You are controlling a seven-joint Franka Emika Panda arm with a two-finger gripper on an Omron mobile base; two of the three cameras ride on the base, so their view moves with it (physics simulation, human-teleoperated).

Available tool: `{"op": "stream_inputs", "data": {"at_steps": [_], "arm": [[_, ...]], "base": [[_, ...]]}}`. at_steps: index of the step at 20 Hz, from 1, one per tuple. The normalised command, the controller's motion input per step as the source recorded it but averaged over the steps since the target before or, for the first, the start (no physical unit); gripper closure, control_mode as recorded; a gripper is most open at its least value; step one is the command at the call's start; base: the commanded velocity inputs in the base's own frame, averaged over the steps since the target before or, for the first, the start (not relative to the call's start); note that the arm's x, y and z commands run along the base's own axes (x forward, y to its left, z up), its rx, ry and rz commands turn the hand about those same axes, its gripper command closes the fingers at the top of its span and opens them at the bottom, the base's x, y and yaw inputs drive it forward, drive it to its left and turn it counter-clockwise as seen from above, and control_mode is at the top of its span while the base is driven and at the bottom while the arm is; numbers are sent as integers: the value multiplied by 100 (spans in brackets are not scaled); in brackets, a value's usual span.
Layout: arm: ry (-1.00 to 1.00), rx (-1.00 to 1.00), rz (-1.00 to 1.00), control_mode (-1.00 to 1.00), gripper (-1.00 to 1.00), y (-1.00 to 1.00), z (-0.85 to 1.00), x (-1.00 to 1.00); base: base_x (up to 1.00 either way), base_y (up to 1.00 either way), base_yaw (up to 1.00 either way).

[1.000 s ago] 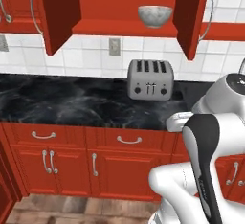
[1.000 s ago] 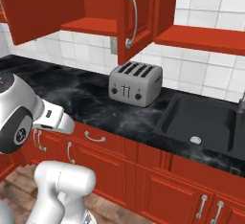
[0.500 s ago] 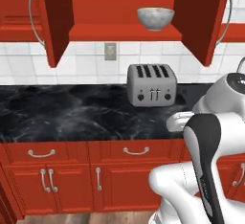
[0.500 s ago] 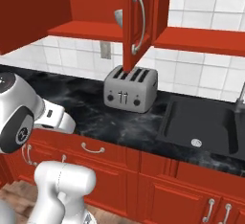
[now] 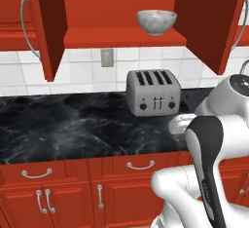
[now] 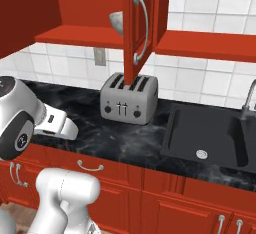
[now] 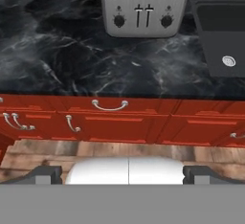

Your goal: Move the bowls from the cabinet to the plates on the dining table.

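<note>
Facing the open cabinet point(image 5: 121, 32), I see one speckled bowl point(image 5: 156, 21) on its shelf, above the toaster point(image 5: 153, 93). My claw point(image 7: 122, 173) is released, w/ fingers wide apart, holding nothing.

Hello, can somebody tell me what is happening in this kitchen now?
A white robot arm stands in front of a black marble counter and has not picked up anything yet. Its gripper is open and empty, pointing down at the counter and the drawers. Above, the red cabinet has its doors open, and a speckled grey bowl sits on its shelf, untouched. A toaster stands on the counter below the bowl, with a sink beside it.
</note>
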Motion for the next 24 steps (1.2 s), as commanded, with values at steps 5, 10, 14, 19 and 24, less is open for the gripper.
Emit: {"op": "stream_inputs", "data": {"at_steps": [5, 10, 14, 19, 24], "arm": [[0, 0, 0, 100, -100, 0, 0, 0], [0, 0, 0, 100, -100, 0, 0, 0], [0, 0, 0, 100, -100, 0, 0, 0], [0, 0, 0, 100, -100, 0, 0, 0], [0, 0, 0, 100, -100, 0, 0, 0]], "base": [[23, 0, -8], [17, 2, -7], [49, 0, -8], [37, 0, -7], [9, 6, -6]]}}
